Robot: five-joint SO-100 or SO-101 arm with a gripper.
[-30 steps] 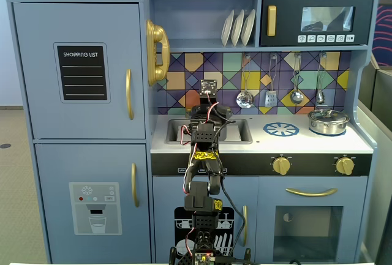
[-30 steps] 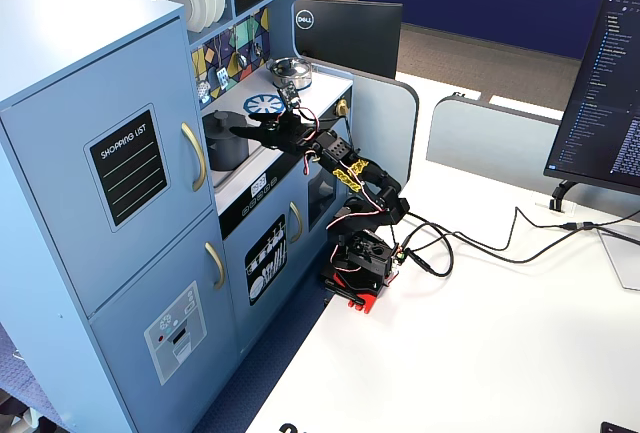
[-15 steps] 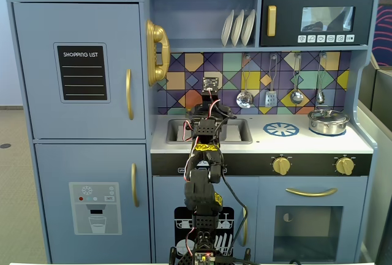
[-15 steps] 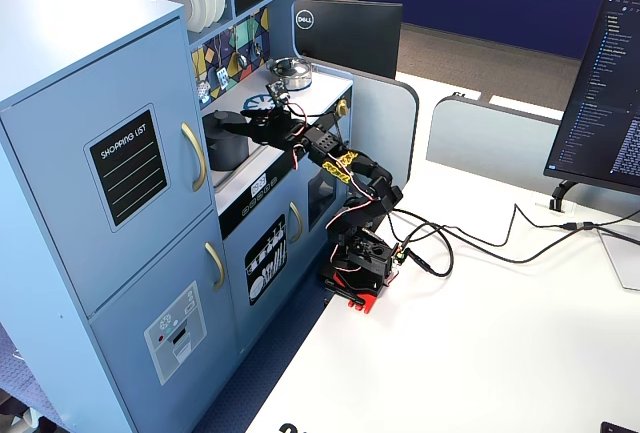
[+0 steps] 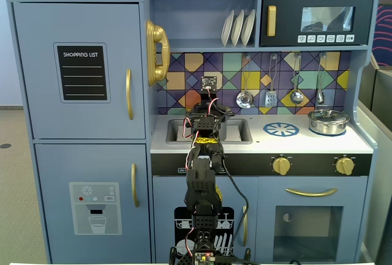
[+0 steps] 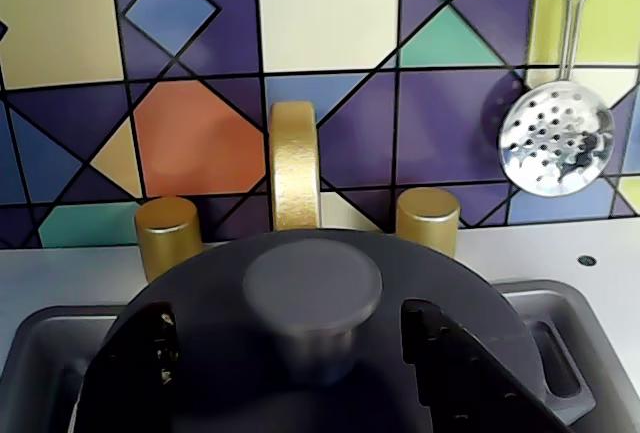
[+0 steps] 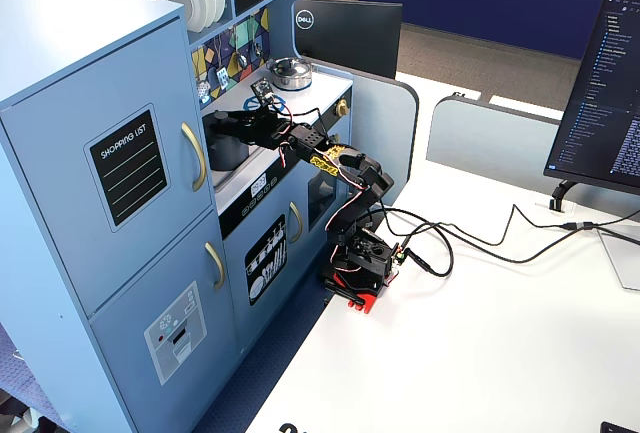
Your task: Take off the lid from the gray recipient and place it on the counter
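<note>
The dark gray lid [image 6: 210, 298] fills the lower wrist view, its round knob [image 6: 312, 283] in the middle. My gripper [image 6: 288, 313] is open, with one black finger [image 6: 140, 363] left of the knob and the other [image 6: 455, 368] right of it, gaps on both sides. In a fixed view the gray recipient [image 7: 228, 149] stands in the sink with my gripper [image 7: 232, 120] just above its lid. In the front fixed view my arm [image 5: 205, 133] hides the pot. The white counter [image 5: 306, 144] carries a blue burner print [image 5: 281, 129].
A gold tap [image 6: 294, 163] and two gold knobs [image 6: 167, 235] stand right behind the lid. A shiny steel pot [image 5: 328, 121] sits at the counter's right end. Utensils hang on the tiled wall, a skimmer [image 6: 556, 138] closest. The sink rim [image 6: 45, 328] surrounds the pot.
My arm has stretched forward over the sink, and the gripper has moved from beside the pot to just over its lid. The lid has not moved.
</note>
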